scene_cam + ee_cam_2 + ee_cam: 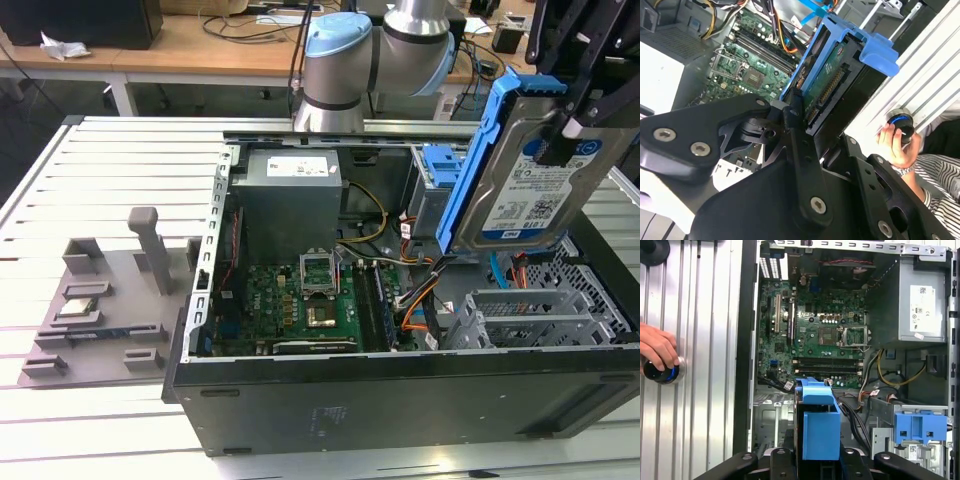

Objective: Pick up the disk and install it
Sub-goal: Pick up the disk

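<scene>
One disk (538,190) hangs on edge, clamped in the pincer (563,135).

An open computer case (400,405) lies on a slatted metal table (100,170), its green motherboard (300,300) and grey power supply (290,200) exposed. Beside it, at the exterior view's left, sits a grey moulded fixture (110,300). A blue latch (920,426) sits inside the case.

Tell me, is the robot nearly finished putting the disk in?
About halfway. Picking up looks done: the gripper is shut on the disk, holding it in the air above the open case. Installing is left: the disk is not yet inside the drive cage.
</scene>
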`<state>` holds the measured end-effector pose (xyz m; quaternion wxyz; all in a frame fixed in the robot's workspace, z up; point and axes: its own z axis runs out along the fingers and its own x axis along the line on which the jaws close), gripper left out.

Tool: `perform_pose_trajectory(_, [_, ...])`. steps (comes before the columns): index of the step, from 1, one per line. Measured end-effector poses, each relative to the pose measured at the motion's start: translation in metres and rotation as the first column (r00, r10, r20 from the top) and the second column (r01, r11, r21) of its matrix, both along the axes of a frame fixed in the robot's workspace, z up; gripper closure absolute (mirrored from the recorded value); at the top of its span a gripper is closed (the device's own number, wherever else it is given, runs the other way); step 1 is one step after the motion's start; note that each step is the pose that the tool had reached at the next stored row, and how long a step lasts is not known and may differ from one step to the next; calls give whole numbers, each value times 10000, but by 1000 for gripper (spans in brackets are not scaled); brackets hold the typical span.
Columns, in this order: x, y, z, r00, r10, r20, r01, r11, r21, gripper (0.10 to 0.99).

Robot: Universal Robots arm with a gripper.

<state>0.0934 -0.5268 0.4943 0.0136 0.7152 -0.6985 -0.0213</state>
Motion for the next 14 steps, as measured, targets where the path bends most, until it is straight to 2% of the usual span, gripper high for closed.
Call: perform_pose_trajectory(14, [0, -254, -5, 10000, 0, 0, 0, 10000, -1, 725])
